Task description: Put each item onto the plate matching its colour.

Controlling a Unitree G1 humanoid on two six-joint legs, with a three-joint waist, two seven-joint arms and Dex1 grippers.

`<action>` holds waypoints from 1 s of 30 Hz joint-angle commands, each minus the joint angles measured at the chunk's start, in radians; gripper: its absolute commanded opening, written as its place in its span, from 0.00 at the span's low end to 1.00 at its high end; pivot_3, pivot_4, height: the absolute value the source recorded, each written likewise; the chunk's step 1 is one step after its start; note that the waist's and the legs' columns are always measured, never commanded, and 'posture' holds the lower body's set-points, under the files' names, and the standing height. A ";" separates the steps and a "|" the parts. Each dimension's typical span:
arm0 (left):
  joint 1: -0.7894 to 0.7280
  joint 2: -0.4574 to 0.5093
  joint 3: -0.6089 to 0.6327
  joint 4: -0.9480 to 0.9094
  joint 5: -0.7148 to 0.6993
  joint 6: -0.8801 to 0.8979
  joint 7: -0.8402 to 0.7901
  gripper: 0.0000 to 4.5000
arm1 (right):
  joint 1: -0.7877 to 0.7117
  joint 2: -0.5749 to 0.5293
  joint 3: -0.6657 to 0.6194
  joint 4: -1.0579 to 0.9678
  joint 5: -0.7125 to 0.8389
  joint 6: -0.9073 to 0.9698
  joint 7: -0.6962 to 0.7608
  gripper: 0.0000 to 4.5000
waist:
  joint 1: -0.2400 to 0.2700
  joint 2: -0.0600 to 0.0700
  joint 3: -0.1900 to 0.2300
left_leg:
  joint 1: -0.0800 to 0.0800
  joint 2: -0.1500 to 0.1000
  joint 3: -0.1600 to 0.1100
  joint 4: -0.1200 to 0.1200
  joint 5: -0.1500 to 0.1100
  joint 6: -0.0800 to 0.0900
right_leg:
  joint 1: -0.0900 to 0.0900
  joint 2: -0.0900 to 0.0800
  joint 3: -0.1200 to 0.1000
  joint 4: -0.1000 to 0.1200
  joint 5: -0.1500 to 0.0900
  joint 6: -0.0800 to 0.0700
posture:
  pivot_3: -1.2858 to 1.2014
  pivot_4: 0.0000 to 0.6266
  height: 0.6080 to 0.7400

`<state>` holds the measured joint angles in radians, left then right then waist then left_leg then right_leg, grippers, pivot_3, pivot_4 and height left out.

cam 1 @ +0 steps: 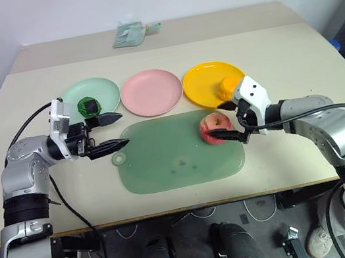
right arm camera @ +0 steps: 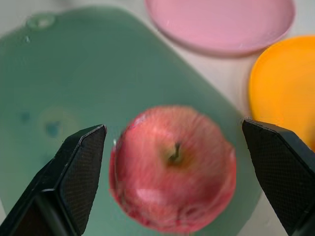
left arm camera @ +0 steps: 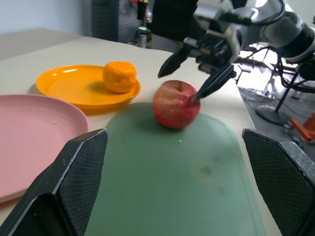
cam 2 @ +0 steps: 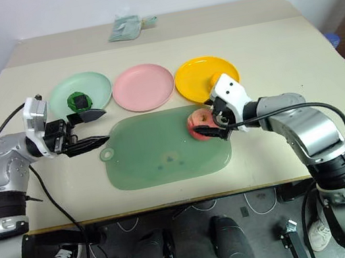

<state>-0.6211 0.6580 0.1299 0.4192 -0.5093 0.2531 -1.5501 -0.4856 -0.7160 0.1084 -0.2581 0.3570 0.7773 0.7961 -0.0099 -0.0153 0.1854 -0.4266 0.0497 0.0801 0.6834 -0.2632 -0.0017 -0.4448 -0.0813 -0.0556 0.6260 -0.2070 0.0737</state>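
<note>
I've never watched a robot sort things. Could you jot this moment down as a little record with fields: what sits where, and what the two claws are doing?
green toy food: on the mint green plate
orange toy food: on the yellow-orange plate
apple: on the green mat, not on any plate
pink plate: nothing on it
right gripper: open, fingers either side of the apple
left gripper: open, holding nothing, beside the mint green plate
left to do: apple onto the pink plate
</note>
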 commanded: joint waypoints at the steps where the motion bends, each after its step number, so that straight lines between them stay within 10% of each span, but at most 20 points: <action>1: -0.007 0.007 -0.004 -0.005 -0.001 -0.006 -0.016 1.00 | 0.007 -0.018 0.026 0.018 -0.069 -0.066 -0.011 0.99 | -0.001 0.000 0.000 | 0.000 0.000 0.000 0.000 0.000 0.000 | 0.000 0.000 0.000 0.000 0.000 0.000 | 0.52 0.24 1.00; 6: -0.018 0.004 -0.003 0.016 0.006 -0.023 -0.014 1.00 | 0.037 -0.017 0.063 0.058 -0.114 -0.116 0.001 0.99 | -0.001 0.000 0.000 | 0.001 0.000 0.000 0.000 0.000 0.000 | 0.000 0.000 0.000 0.000 0.000 0.000 | 0.52 0.24 1.00; 11: -0.022 -0.006 0.011 0.036 0.011 -0.035 0.019 1.00 | 0.018 0.022 0.027 0.059 -0.069 -0.102 0.007 0.66 | -0.001 -0.001 -0.001 | 0.001 0.000 0.000 0.000 0.000 0.000 | 0.001 0.000 0.000 0.000 0.000 0.000 | 0.52 0.24 1.00; 18: -0.046 -0.044 0.044 0.102 0.039 -0.112 0.147 1.00 | -0.112 0.140 0.008 0.109 -0.045 -0.112 -0.031 0.65 | -0.005 -0.001 -0.001 | 0.001 0.000 0.000 0.000 0.000 0.000 | 0.001 0.000 0.000 0.001 0.000 0.001 | 0.52 0.24 1.00; 30: -0.082 -0.103 0.096 0.219 0.091 -0.187 0.425 1.00 | -0.593 0.568 0.081 0.956 -0.301 -0.645 -0.282 0.65 | -0.002 0.000 0.000 | -0.001 0.000 0.000 -0.002 0.000 0.000 | -0.001 0.000 0.000 0.003 0.002 0.004 | 0.52 0.24 1.00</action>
<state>-0.6967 0.5505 0.2186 0.6866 -0.4187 0.0791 -1.1301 -1.0263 -0.1625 0.1877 0.6403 0.0954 0.2288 0.5368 -0.0123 -0.0157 0.1850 -0.4281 0.0496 0.0806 0.6819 -0.2628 -0.0022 -0.4455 -0.0813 -0.0560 0.6289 -0.2052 0.0779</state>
